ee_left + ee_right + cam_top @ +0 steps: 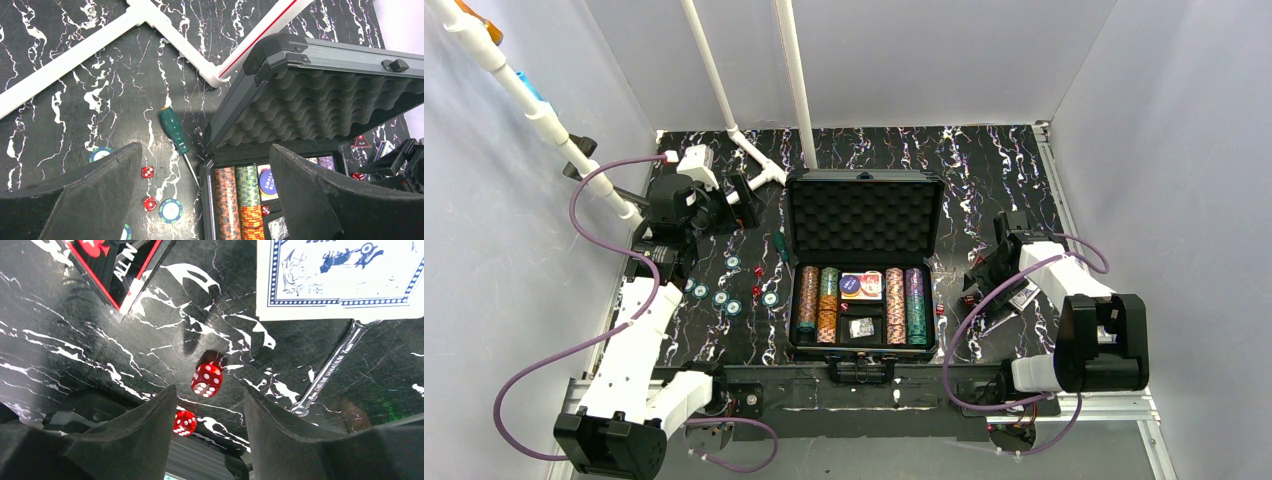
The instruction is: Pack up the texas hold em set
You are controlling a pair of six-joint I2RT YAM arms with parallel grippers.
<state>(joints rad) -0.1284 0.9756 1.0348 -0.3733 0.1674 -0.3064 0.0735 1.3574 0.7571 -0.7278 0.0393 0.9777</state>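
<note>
The right gripper (pixel 210 395) hangs low over the table, right of the case (pixel 864 215), jaws apart and clamped on nothing. 1 die (pixel 206 379) lies just ahead of its tips, in line with the gap. A 2nd die (pixel 184 422) sits further back, partly hidden by a finger, near the case edge. This arm is clearly the nearer. The deck (pixel 340 275), triangle (pixel 117 262) and a metal rod (pixel 327 371) lie beyond, not in the way. The left gripper (pixel 205 149), spread wide, hovers above loose chips (pixel 170 210) on the case's other side.

White "ALL", then "N", on red-edged black triangle piece (pixel 117 271); letter between not readable. "CHROME VANADIUM" stamped along metal tool shaft (pixel 332 367). "SMALL" on round disc (pixel 267 181); lower word cut off. Card deck (pixel 340 277) lettering cropped, unreadable.
</note>
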